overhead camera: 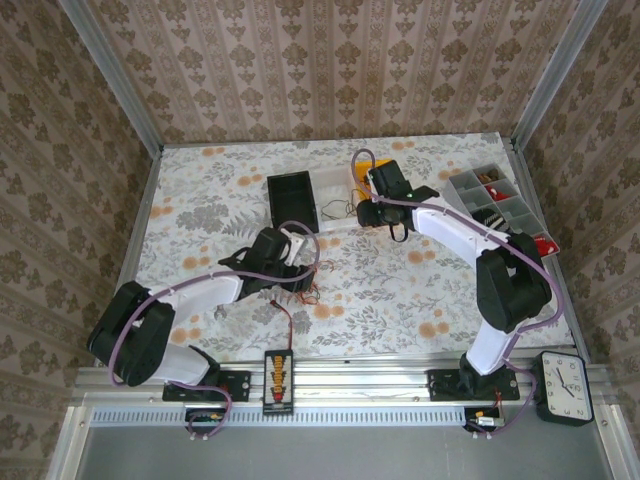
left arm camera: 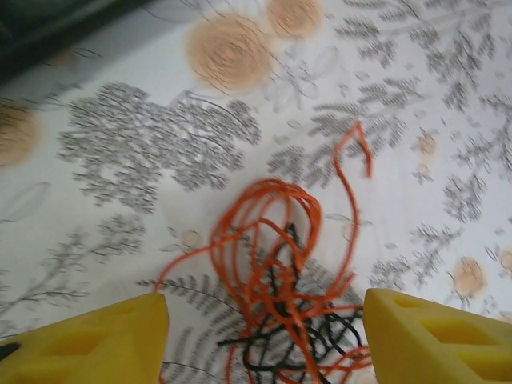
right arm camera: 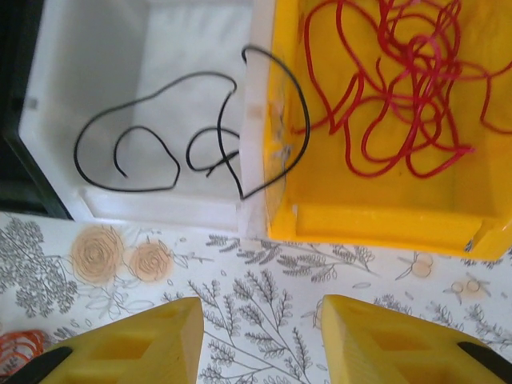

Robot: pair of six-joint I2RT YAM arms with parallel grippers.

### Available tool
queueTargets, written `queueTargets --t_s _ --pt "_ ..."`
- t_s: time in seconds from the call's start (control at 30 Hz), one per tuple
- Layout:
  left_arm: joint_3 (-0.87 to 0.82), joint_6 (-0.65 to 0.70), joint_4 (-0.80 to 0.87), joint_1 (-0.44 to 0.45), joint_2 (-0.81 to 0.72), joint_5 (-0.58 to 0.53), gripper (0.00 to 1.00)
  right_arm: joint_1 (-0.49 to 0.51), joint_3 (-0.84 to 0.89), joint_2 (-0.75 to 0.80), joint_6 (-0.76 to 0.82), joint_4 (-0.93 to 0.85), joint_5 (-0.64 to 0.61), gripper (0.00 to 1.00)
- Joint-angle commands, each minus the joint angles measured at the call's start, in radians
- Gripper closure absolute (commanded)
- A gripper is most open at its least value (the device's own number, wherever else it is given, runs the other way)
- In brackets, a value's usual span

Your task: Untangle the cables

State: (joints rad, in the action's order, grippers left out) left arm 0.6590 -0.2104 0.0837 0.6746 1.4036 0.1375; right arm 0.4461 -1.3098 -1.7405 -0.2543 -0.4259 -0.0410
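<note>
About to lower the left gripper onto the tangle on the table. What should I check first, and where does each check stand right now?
1. Left gripper open, gripping nothing: ok.
2. Tangled cables lie on the table between its fingers: ok.
3. Right gripper open and empty: ok.
4. Black wire fully inside the white bin: not ok; one loop hangs over the wall into the yellow bin.
5. Red wires lie in the yellow bin: ok.
6. Orange and black strands free of knots: cannot tell; the left wrist view is blurred.
</note>
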Motion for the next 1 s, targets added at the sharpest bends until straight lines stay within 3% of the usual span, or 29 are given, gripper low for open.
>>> queueTargets --t_s 0.0,0.17,0.33,0.57,0.73,0.97 --pt "0.054 0.037 0.061 0.017 0.059 0.064 0.38 0.015 0.017 0.031 -0.019 0.032 0.020 0.56" --pt "0.089 0.030 -0.006 0.017 0.153 0.067 0.61 0.041 0.068 0.062 -0.011 0.044 0.051 0.56" --pt "0.153 -0.001 -0.023 -0.012 0.244 0.130 1.00 0.068 0.168 0.119 -0.004 0.056 0.111 0.56" --pt "0.176 -0.016 -0.096 -0.096 0.229 0.382 1.00 0.069 0.304 0.192 0.022 0.122 0.284 0.58" --pt "0.144 -0.132 -0.245 -0.189 0.224 0.605 1.00 0.072 0.313 0.161 0.035 0.149 0.417 0.60" --pt "0.121 -0.203 -0.357 -0.211 0.235 0.662 1.00 0.074 0.273 0.088 0.039 0.203 0.545 0.69"
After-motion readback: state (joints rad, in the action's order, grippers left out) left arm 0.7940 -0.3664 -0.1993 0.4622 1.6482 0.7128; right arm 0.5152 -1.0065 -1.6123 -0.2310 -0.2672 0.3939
